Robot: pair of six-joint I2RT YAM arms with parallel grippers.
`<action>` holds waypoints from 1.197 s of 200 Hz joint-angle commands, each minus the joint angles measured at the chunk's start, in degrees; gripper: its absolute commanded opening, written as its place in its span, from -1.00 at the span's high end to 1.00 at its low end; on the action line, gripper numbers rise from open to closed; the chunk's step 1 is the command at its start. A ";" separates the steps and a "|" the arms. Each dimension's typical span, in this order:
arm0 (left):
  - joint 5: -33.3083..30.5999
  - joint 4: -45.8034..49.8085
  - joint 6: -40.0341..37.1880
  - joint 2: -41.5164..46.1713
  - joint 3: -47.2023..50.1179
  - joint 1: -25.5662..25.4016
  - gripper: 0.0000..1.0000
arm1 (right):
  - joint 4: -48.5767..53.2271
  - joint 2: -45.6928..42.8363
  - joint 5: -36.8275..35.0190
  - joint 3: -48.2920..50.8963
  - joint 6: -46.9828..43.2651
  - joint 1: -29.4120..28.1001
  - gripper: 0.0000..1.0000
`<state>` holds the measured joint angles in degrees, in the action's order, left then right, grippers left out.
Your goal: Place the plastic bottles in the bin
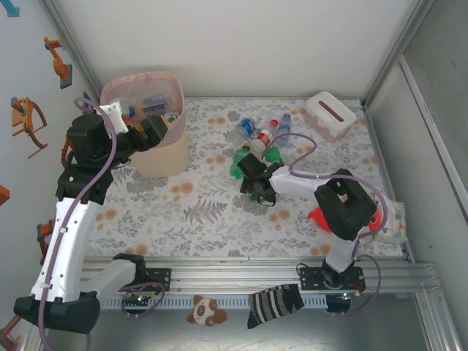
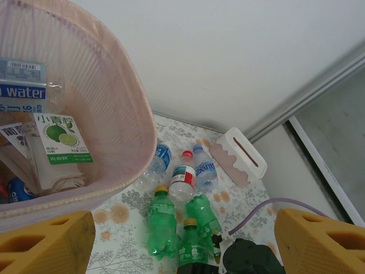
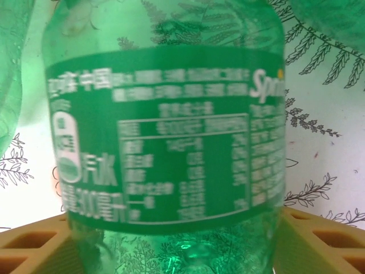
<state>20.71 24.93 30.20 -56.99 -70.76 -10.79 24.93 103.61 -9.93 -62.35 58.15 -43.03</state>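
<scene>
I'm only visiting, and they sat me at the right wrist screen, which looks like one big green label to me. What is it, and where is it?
Observer: It's a green bottle, in a cluster with other green ones and some clear bottles, toward the far middle of the flowery table.
Visitor: Where is it meant to go?
Observer: Into the bin at the table's far left. Some bottles already lie inside it.
Visitor: Is the other arm carrying anything?
Observer: No. The left fingers hang open and empty close by the bin.
</scene>
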 commanded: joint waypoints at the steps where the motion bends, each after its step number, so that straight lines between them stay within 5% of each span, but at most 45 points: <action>1: 1.18 -0.89 0.78 0.86 0.36 0.06 -0.63 | -0.33 -0.15 -1.25 0.69 1.30 -0.50 -0.42; 72: 1.51 -1.37 2.32 0.41 -0.14 -0.11 -0.62 | 1.40 -4.98 -2.47 1.83 1.58 -0.70 -0.24; 132: 2.36 0.02 2.22 -0.71 -1.83 -0.68 -0.63 | 6.20 -17.59 -4.74 2.07 -0.55 -2.30 -0.12; 201: 5.31 -6.77 1.24 -1.72 -2.14 -5.76 -0.64 | -1.22 -37.45 -1.68 2.69 -23.37 -3.56 0.00; 239: 14.17 -14.42 -1.77 -2.59 -2.17 -9.36 -0.67 | -8.03 -45.60 5.24 1.72 -33.38 -3.51 0.05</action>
<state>27.59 18.20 31.11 -59.09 -71.48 -18.52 23.55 62.08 -9.54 -60.01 34.76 -46.28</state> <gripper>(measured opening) 0.837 0.615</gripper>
